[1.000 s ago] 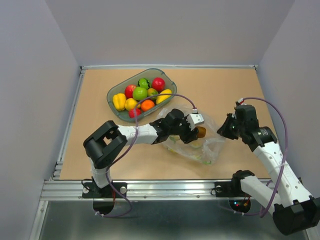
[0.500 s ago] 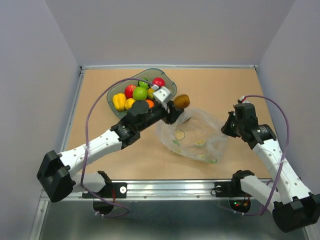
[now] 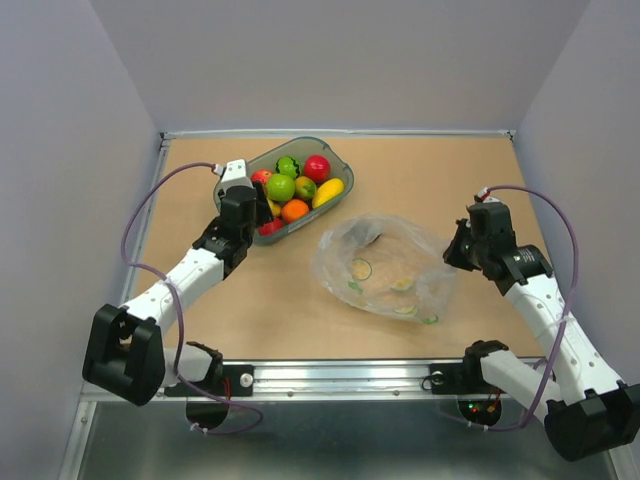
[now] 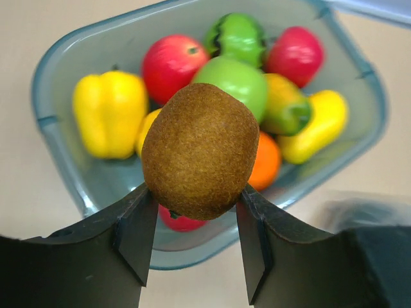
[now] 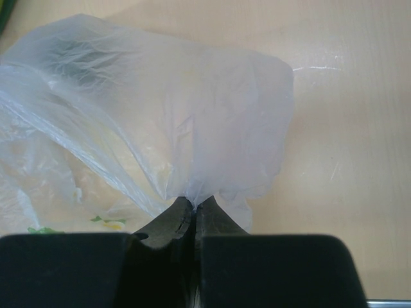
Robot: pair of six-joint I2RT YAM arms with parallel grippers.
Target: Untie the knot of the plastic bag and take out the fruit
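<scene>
Plastic bag (image 3: 385, 272) lies crumpled on the table (image 3: 460, 170) in the overhead view, a little toward 3 o'clock from the middle, with small green and yellow marks showing through its clear film. The right claw (image 3: 452, 254) meets the bag's edge at 3 o'clock. A tray (image 3: 343, 168) of toy fruit sits apart from the bag, at its 11 o'clock, and the left claw (image 3: 262, 212) hangs at the tray's rim near 8 o'clock; what it carries cannot be made out from up here. From the left wrist, a brown kiwi (image 4: 200, 151) is clamped between the two dark fingers (image 4: 135, 234), which press its sides at 9 and 3 o'clock, so that most of it stands out beyond the tips toward 12 o'clock. It is held above the tray, with a yellow pepper (image 4: 109, 112) at its 10 o'clock and a red apple (image 4: 170, 64) and a green apple (image 4: 237, 80) behind it near 12. From the right wrist, the jaws are pressed together on a pinch of the bag's thin film, and the bag fans out from the tips toward 10 and 12 o'clock across the table.
</scene>
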